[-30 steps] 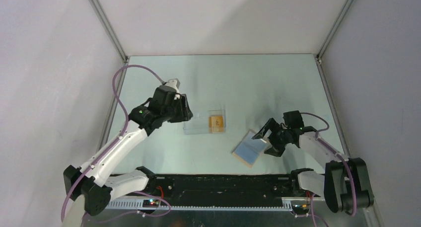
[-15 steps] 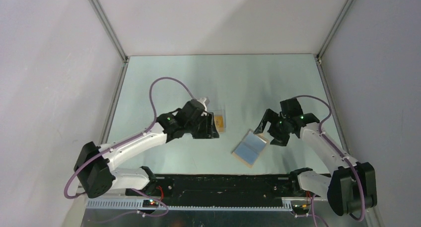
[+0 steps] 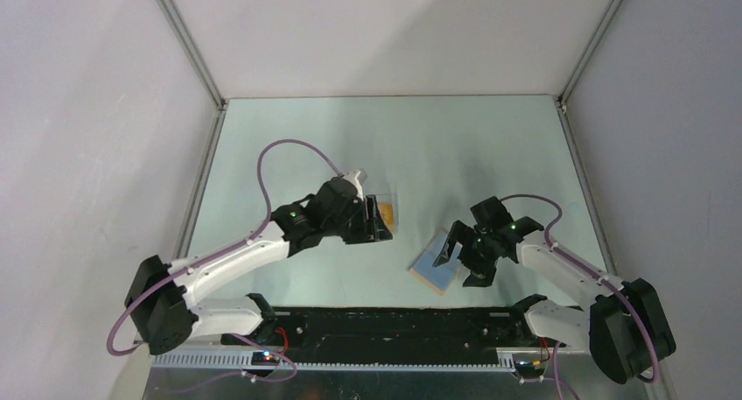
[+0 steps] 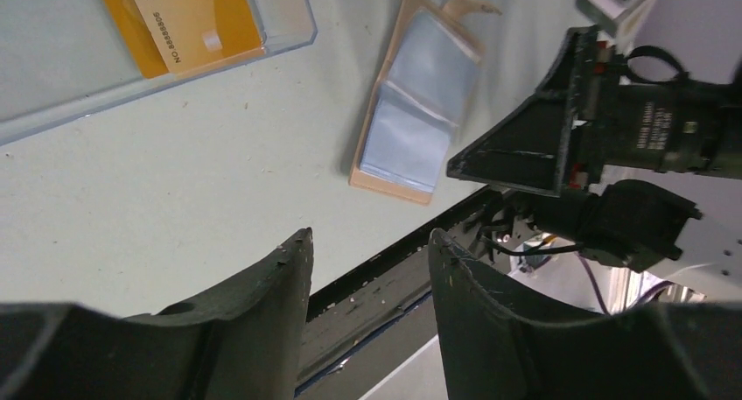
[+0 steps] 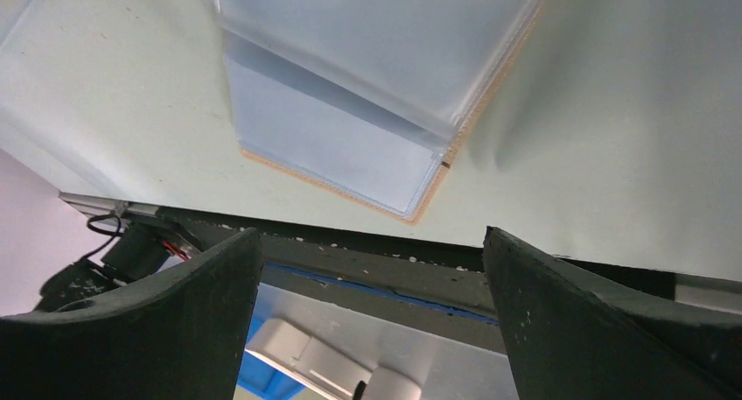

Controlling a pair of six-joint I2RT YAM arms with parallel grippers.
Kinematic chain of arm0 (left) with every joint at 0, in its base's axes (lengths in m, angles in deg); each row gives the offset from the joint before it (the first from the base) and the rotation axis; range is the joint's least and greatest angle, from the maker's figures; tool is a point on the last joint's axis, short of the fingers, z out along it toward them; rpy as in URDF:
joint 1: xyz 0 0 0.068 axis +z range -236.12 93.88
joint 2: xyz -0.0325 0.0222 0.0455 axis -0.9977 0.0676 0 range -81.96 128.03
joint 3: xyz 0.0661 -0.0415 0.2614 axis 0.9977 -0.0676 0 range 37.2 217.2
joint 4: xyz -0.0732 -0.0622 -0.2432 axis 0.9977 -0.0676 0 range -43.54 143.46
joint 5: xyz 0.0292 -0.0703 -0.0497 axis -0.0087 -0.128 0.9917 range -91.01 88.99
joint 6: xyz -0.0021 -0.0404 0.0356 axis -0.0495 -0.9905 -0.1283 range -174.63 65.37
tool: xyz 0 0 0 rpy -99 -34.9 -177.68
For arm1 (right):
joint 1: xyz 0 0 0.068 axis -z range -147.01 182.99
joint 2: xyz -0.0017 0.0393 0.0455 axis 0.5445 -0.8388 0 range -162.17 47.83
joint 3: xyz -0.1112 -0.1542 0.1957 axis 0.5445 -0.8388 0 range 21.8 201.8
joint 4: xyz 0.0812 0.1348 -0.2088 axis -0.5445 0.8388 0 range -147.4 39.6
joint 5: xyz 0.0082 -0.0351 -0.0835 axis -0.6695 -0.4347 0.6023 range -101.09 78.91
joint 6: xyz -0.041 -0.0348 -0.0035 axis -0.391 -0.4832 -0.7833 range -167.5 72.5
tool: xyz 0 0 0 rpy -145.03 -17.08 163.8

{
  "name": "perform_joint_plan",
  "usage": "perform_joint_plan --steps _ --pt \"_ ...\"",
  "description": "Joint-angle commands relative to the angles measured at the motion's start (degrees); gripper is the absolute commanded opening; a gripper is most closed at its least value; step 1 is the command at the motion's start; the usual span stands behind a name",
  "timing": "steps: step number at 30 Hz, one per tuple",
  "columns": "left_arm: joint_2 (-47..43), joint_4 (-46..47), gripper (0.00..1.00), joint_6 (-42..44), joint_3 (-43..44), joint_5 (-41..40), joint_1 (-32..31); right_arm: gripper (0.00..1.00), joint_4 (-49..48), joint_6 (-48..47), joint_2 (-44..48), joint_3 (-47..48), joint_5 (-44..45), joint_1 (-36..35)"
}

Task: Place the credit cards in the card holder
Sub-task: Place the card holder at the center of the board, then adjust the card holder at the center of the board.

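Right fingers (image 5: pixel 612 330) neared one card holder (image 3: pixel 431 268); two credit cards (image 4: pixel 179 28) lie stacked.

Slim white left arm (image 3: pixel 229 258) and right arm (image 3: pixel 560 267), black at the joints, each trailing a looping purple cable (image 3: pixel 289 144); black, curved-fingered left hand (image 3: pixel 381 225) and right hand (image 3: pixel 458 265).

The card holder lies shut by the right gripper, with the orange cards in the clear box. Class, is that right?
The card holder lies open, not shut, by the right gripper, orange cards in the clear box; see the left wrist view.
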Motion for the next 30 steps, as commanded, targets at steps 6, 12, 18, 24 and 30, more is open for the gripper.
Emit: perform_joint_plan --steps 6,12,18,24,30 --pt "-12.68 1.91 0.56 -2.5 -0.33 -2.21 3.14 0.97 -9.83 12.07 -3.49 -1.24 1.53 -4.57" --pt "-19.6 1.77 0.57 -3.04 -0.27 -4.95 4.91 0.97 -16.74 15.88 -10.53 -1.24 1.29 -7.89" --pt "-20.99 0.96 0.57 -2.54 0.0 -4.3 5.94 0.96 -23.01 19.09 -14.42 -0.59 1.72 -9.19" --pt "-19.63 -0.34 0.57 -1.46 -0.12 -3.16 5.97 0.96 -28.27 21.91 -17.69 1.48 1.74 -9.44" --pt "-17.02 -0.79 0.57 -1.85 -2.18 -0.55 5.85 0.96 -30.3 21.38 -21.19 6.29 0.17 -9.58"
